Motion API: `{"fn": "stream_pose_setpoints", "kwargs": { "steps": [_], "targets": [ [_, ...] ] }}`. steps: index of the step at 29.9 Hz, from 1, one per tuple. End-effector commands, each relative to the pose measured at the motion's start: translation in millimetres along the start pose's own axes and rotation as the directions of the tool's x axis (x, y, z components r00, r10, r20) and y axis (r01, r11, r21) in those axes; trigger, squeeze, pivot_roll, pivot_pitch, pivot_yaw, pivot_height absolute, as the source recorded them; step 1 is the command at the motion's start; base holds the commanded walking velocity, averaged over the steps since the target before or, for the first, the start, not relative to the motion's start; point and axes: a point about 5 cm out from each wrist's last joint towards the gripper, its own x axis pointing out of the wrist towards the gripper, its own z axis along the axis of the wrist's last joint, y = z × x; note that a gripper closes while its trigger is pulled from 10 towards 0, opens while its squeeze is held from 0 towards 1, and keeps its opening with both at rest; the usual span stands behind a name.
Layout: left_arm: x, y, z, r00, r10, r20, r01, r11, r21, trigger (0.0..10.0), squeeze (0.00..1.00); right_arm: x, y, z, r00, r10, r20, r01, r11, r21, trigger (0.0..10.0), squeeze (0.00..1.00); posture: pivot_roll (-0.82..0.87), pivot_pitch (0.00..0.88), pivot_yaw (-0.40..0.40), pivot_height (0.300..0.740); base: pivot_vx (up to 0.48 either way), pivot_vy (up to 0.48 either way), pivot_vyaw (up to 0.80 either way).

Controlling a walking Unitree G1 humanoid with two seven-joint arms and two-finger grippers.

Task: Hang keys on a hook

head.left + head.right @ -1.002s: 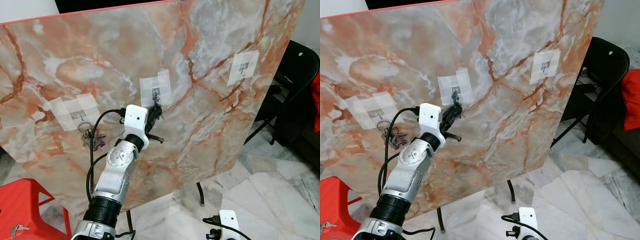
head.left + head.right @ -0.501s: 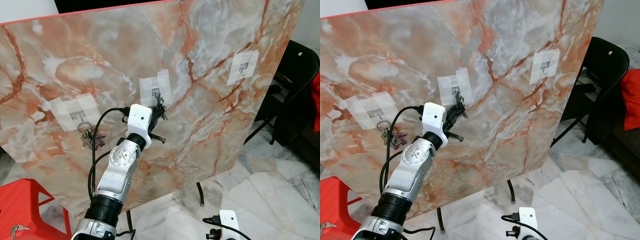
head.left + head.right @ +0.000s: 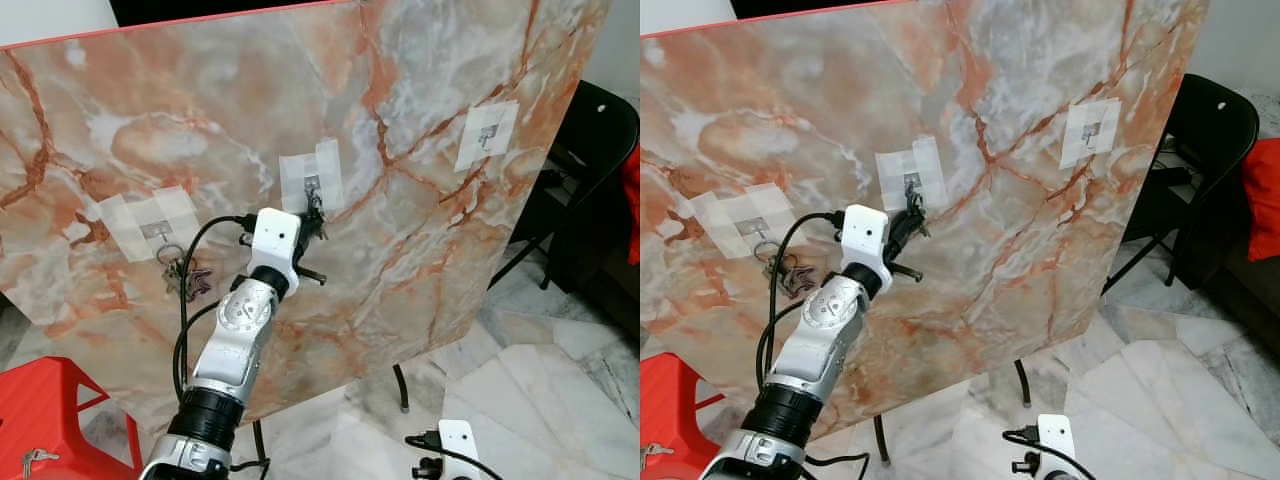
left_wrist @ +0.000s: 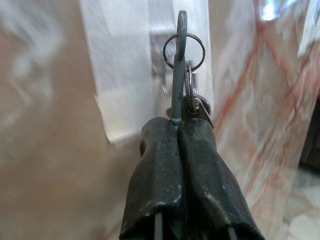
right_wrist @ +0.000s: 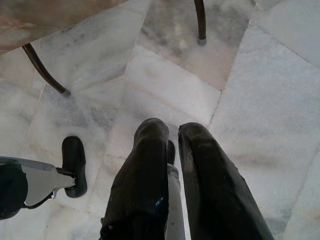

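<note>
My left gripper (image 3: 314, 220) is raised against the marble-patterned board (image 3: 420, 250), just under the middle taped hook (image 3: 312, 184). It is shut on a bunch of keys (image 4: 192, 100). In the left wrist view one key sticks up from the pinched fingers (image 4: 165, 165), and its ring (image 4: 183, 47) lies right at the hook; whether the ring is over the hook is unclear. Another bunch of keys (image 3: 184, 275) hangs from the left hook (image 3: 158, 233). The right hook (image 3: 487, 134) is bare. My right gripper (image 5: 172, 131) hangs low over the floor, fingers slightly apart and holding nothing.
The board leans on thin dark legs (image 3: 401, 386) over a marble floor (image 3: 540, 390). A black folding chair (image 3: 590, 170) stands behind its right edge. A red stool (image 3: 50, 410) at the lower left carries a small key (image 3: 30, 460).
My left gripper, still shut on the keys, shifted slightly right and then back a little toward the middle hook. The right arm has not moved.
</note>
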Motion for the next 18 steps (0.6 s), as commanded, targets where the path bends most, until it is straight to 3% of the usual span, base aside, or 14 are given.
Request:
{"fn": "stream_pose_setpoints", "kwargs": {
  "steps": [1, 12, 18],
  "targets": [
    [3.3, 2.2, 11.6, 0.999, 0.009, 0.052, -0.009, 1.000, 0.001, 10.0, 0.00, 0.3, 0.6, 1.1, 1.000, 0.003, -0.003, -0.003, 1.000, -0.004, 10.0, 0.00, 0.00, 0.000, -0.004, 0.740, 0.000, 0.000, 0.00],
    [2.3, 0.5, 13.7, 0.997, 0.000, 0.071, 0.001, 1.000, -0.018, 10.0, 0.00, 0.3, 0.4, 1.3, 1.000, 0.002, -0.002, -0.002, 1.000, -0.004, 10.0, 0.00, 0.00, 0.000, -0.005, 0.740, 0.000, 0.000, 0.00],
    [-5.5, -5.0, 9.9, 0.996, -0.066, 0.063, 0.068, 0.997, -0.037, 10.0, 0.00, 0.3, 0.9, 1.2, 1.000, 0.004, -0.002, -0.004, 1.000, -0.004, 10.0, 0.00, 0.00, 0.000, -0.004, 0.740, 0.000, 0.000, 0.00]
  ]
}}
